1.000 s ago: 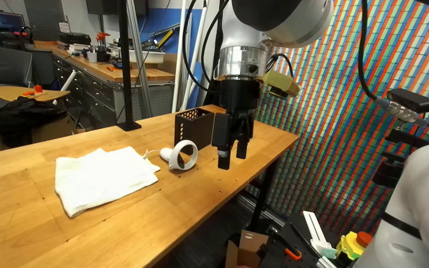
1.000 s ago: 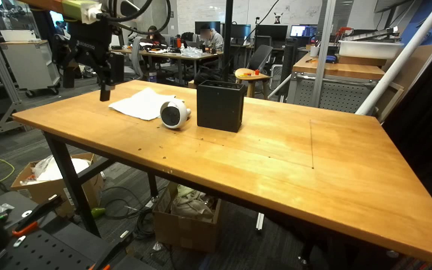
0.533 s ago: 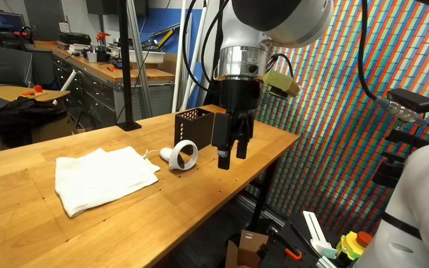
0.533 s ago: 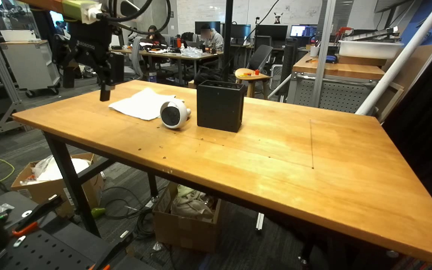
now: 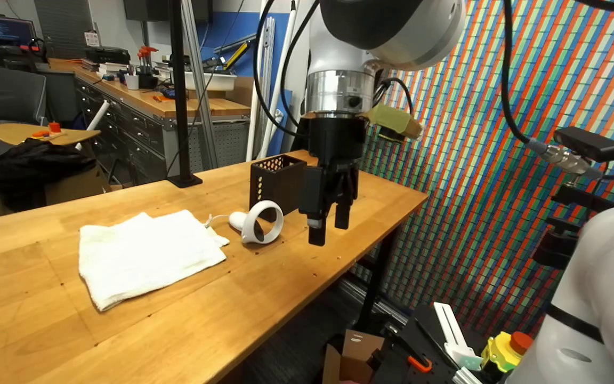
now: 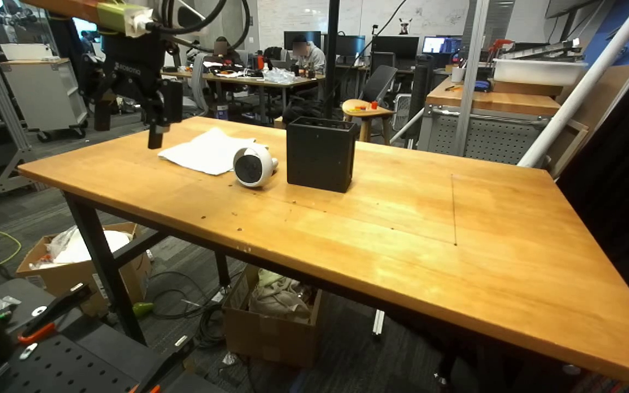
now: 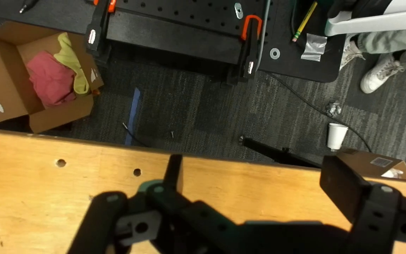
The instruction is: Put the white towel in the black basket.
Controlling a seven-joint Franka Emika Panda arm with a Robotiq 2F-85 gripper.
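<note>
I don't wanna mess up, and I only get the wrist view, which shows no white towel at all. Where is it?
Observer: Both exterior views show the white towel lying on the wooden table.
Operator: And what's by the black basket?
Observer: In both exterior views, a white controller with a ring shows between it and the towel.
Operator: Okay! Is my gripper over the towel?
Observer: No. In an exterior view it hangs toward the picture's right, apart from the towel.
</note>
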